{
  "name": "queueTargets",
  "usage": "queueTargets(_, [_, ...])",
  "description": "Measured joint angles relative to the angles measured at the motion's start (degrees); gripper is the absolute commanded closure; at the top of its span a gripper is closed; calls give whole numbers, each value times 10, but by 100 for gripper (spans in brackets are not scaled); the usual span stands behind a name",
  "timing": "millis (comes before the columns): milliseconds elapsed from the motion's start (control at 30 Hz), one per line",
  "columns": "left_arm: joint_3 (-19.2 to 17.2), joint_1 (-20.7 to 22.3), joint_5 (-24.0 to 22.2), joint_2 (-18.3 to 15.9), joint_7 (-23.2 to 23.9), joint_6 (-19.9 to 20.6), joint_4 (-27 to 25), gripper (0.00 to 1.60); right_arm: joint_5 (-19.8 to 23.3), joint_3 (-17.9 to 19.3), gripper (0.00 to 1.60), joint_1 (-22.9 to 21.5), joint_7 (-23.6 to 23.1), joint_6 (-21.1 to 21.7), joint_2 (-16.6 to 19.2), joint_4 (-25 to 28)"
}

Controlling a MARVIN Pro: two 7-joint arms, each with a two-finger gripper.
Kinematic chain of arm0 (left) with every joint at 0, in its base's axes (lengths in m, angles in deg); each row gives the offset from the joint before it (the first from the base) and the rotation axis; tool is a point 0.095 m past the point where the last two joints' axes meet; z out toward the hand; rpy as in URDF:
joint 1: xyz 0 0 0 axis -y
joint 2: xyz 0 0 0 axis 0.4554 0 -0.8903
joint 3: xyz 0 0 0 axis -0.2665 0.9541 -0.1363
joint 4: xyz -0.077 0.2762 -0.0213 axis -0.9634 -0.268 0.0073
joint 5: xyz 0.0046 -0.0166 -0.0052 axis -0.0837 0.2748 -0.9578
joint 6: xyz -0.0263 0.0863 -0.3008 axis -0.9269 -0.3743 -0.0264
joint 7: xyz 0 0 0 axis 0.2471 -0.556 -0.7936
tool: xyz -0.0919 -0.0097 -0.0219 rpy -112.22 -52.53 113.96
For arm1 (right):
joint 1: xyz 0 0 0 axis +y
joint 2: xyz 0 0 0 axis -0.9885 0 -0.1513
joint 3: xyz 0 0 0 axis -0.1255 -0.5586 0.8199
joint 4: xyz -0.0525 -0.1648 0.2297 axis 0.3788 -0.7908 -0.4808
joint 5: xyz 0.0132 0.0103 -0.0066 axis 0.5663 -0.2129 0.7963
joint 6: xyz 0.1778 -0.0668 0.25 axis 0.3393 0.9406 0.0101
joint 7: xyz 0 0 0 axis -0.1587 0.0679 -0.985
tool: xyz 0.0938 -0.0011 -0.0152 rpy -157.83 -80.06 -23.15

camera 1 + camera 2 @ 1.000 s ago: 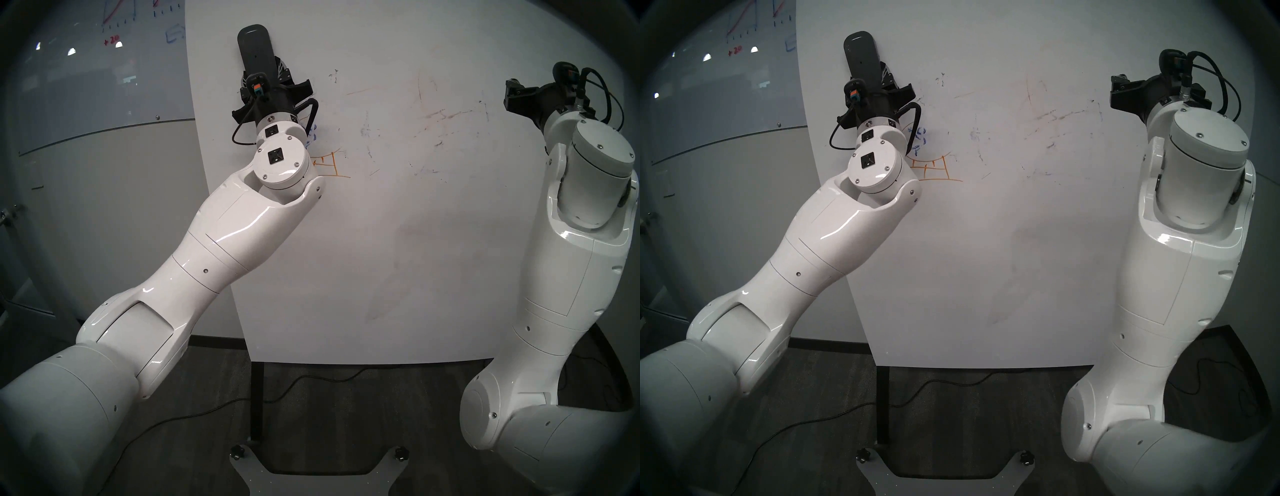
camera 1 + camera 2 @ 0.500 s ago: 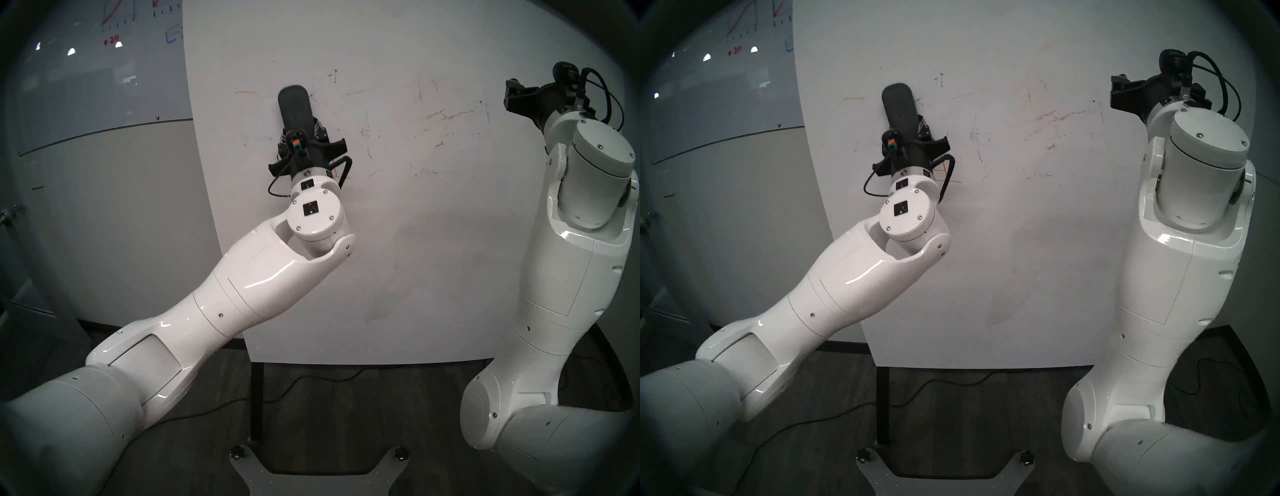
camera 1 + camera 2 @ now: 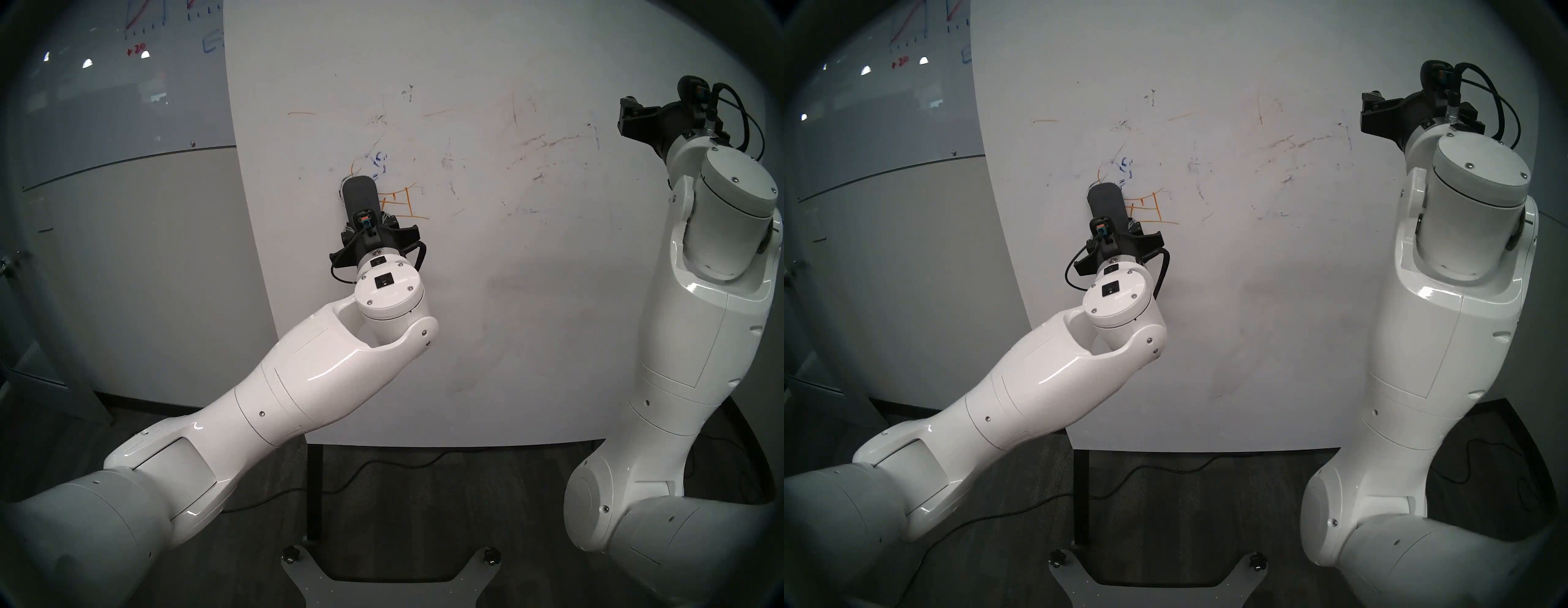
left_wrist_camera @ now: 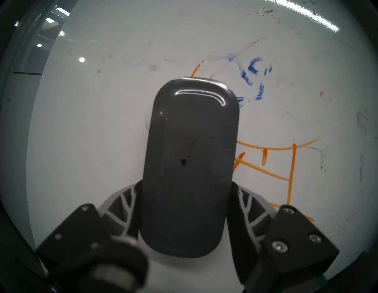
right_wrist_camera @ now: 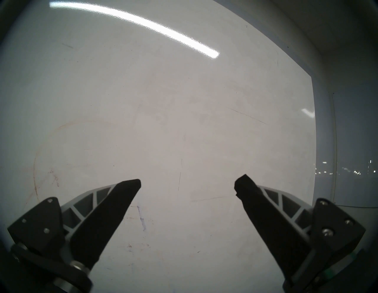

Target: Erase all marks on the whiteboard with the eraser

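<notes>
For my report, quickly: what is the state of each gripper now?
Left gripper: closed, holding the eraser.
Right gripper: open, empty.

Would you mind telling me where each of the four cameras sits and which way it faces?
Head stereo left: on the head, facing the whiteboard; both arms show, the left hand holding the eraser.
Head stereo right: beside it, nearly the same picture; the right hand is raised near the board.
Left wrist: behind the left hand, looking along the eraser at the orange drawing and blue figure.
Right wrist: behind the open right hand, facing faintly smudged board.
Shared: eraser and orange drawing appear in head and left wrist views.
</notes>
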Motion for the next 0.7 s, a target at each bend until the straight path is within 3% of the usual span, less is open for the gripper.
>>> queueTargets(700, [-84, -12, 19, 44, 50, 113, -18, 160, 3, 0, 0, 1, 3, 0, 1, 0])
